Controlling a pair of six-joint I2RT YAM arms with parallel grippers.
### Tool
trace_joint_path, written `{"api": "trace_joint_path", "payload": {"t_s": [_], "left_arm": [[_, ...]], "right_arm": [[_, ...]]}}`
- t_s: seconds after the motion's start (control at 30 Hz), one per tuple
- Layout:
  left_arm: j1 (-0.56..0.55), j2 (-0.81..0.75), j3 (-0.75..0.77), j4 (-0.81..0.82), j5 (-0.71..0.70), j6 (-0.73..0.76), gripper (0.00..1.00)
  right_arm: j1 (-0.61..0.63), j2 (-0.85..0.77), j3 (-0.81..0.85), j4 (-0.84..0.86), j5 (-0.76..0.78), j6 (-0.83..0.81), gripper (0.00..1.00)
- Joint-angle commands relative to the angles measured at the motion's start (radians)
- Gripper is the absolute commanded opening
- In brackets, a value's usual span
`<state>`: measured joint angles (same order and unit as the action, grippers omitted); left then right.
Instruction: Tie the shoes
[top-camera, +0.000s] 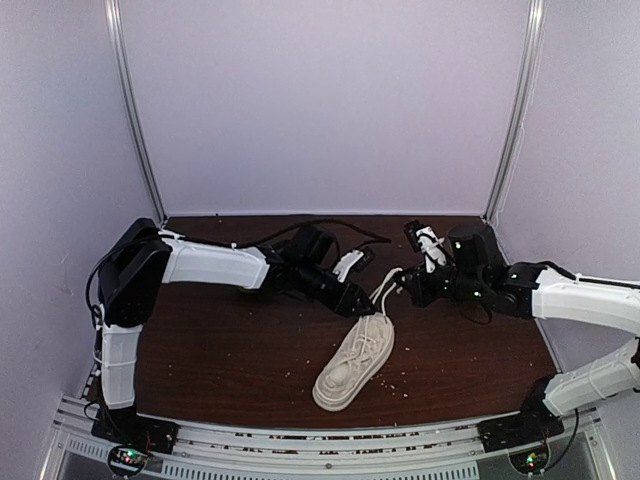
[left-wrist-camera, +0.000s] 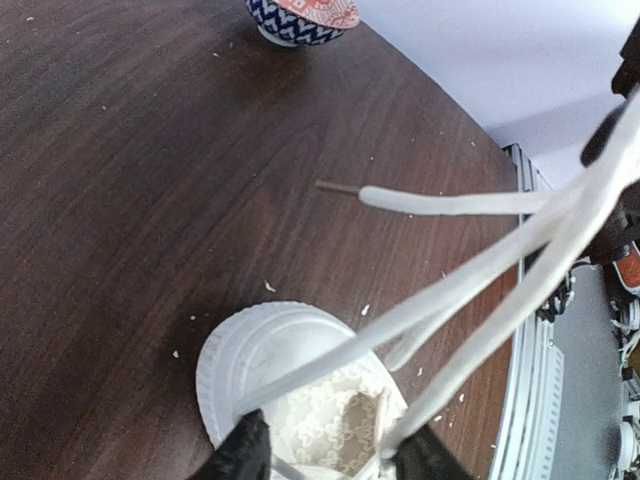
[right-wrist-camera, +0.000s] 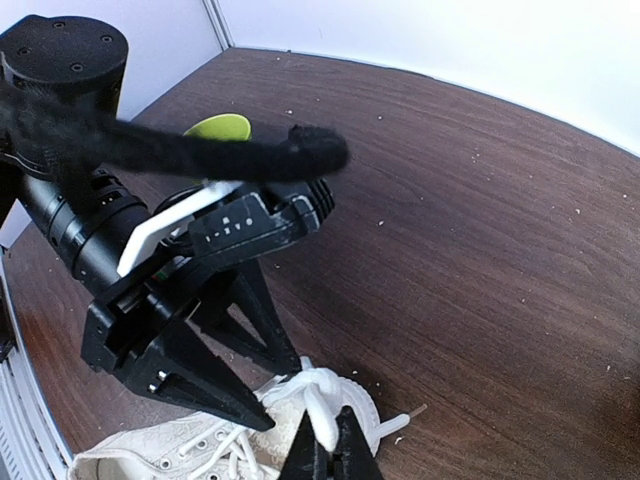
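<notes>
sneaker (top-camera: 355, 365), monogram-patterned, laces (left-wrist-camera: 450, 203) taut

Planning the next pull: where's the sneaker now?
In the top view the sneaker lies about midway across the table, near its front edge, just below the left end effector; the right end effector pinches its laces.

The sneaker (top-camera: 355, 365) is lying on the table (top-camera: 220, 350) toward its near edge. The left gripper (top-camera: 358, 302) is hovering just behind it, the right gripper (top-camera: 400, 284) beside that, with laces (top-camera: 380, 292) rising between them.
</notes>
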<state>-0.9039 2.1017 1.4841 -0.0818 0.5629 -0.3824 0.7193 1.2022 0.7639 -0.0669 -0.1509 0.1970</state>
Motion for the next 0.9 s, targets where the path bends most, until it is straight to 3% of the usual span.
{"api": "trace_joint_path", "payload": {"t_s": [0.0,0.2,0.33,0.43,0.67,0.87], "left_arm": [[0.008,-0.04,-0.023,0.034,-0.005,0.025,0.53],[0.008,-0.051,-0.038,0.046,-0.005,0.022,0.57],[0.008,-0.082,-0.049,0.047,0.017,0.032,0.43],[0.008,-0.114,-0.071,0.054,0.009,0.037,0.42],[0.017,-0.119,-0.065,0.053,-0.002,0.049,0.54],[0.018,-0.073,-0.014,0.05,0.058,0.051,0.74]], "right_arm": [[-0.01,-0.036,-0.014,0.0,-0.026,0.001,0.0],[-0.014,-0.036,-0.021,0.006,-0.033,0.007,0.0],[-0.015,-0.035,-0.026,0.009,-0.033,0.011,0.0],[-0.018,-0.037,-0.029,0.008,-0.036,0.01,0.0],[-0.023,-0.039,-0.029,0.008,-0.045,0.009,0.0],[-0.026,-0.046,-0.032,0.01,-0.057,0.012,0.0]]}}
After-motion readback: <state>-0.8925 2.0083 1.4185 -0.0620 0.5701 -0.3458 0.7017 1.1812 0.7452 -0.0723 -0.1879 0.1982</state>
